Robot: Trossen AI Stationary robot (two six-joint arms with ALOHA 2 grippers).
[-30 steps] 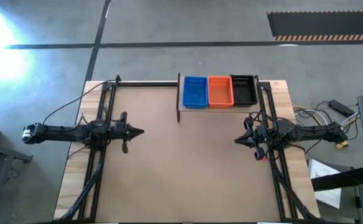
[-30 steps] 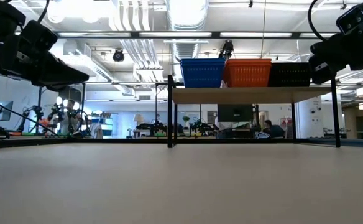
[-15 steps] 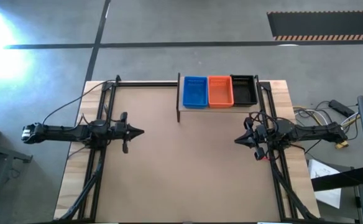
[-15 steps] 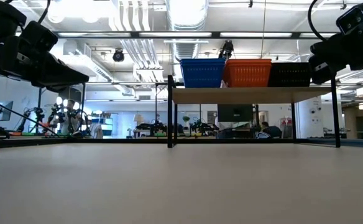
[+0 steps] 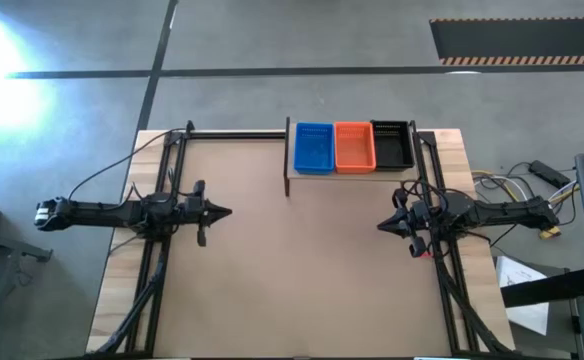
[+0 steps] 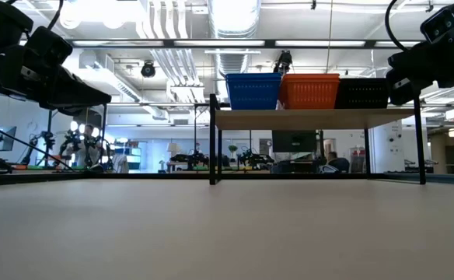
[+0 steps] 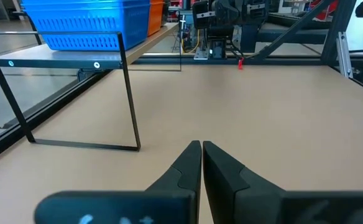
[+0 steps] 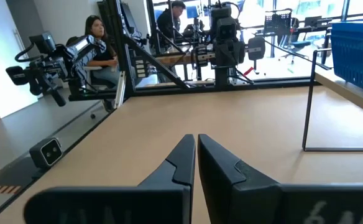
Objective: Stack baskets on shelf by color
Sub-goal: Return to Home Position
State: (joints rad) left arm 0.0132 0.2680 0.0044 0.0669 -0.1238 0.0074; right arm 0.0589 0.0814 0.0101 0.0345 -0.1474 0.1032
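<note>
Tabletop [image 5: 302, 280], far edge: shelf [image 6: 312, 118] with blue, orange, black baskets [image 5: 354, 146], likely light, stiff, slick mesh you pinch at a rim; left gripper [image 5: 227, 211] and right gripper [image 5: 380, 226] both pressed together, empty.

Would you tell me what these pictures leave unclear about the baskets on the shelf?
Basket count per pile: the high view shows only the tops of the blue pile, orange pile and black pile; in the low view the walls merge.
Left wrist view: the blue pile hides most of the orange pile and all of the black pile.
Right wrist view: the edge cuts off the blue pile; the others fall outside.
</note>
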